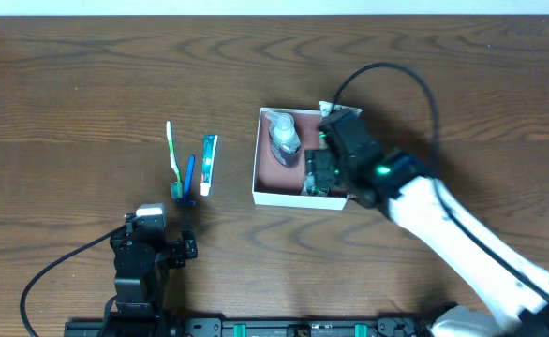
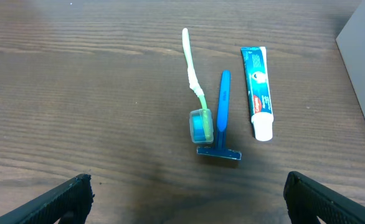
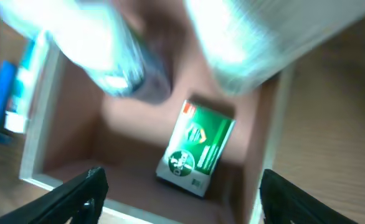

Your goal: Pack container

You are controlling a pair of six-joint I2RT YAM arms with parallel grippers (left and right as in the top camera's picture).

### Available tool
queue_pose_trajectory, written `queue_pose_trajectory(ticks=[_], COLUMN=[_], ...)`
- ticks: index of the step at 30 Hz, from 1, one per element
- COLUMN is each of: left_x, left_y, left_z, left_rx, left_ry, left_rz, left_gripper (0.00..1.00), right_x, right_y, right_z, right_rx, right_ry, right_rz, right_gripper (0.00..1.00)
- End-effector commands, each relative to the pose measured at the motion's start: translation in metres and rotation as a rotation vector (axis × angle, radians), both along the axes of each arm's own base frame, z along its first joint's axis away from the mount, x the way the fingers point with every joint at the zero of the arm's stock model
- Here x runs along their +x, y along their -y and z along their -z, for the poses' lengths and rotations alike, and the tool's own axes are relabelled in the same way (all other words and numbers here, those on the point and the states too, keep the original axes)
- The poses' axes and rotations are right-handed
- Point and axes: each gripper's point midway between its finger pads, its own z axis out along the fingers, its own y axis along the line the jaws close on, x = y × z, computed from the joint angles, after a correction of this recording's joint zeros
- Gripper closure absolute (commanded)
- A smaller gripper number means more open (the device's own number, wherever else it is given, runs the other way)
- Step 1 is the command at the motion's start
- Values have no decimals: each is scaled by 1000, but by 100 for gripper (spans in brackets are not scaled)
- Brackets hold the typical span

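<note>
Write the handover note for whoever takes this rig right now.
Left gripper: open, empty, above the bare table short of the loose toiletries.
Right gripper: open, empty, over the container.
Done: a clear bottle and a green soap box lie in the container.
Left: the toothbrush, razor and toothpaste lie on the table on the left arm's side, not yet packed.

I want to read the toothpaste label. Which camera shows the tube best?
Left wrist: the toothpaste tube lies whole and sharp, cap toward the camera. Overhead shows it small, left of the container; right wrist is too blurred to tell.
</note>
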Motion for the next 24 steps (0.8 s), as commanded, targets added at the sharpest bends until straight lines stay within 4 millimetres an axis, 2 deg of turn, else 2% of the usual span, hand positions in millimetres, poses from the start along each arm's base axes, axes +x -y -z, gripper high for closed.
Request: queue_pose_trajectory(ticks=[1,4,6,8,11,16,19,24], left_x=[-1,-1,-1,-1,-1,4,0,1], left_y=[-2,-2,-2,-2,-2,-1,2,6], left_z=[7,7,7,7,7,-2,6,4], left_rx=[-11,-11,-11,-11,-9,-24,-30,-82], left_ry=[-13,-13,-13,-13,-13,33,-6,4], left_rz=[-16,-16,-17,-16,-17,-16,-1,-4], left_gripper=[2,2,2,2,2,2,2,2], right_x=[16,16,15,12,10,6,8,10], right_y=[36,71,103,134,161,184,186,185], right_z=[-68,-93,-105,-110,-106,-91,-85,-79], right_rx=[36,55,56,49,38,9,1,-5], right_ry=[184,243,268,273,249,185,163,146], right_rz=[94,177,262,348,429,496,500,500], right_gripper=[16,14,11,8,2,1,1,1])
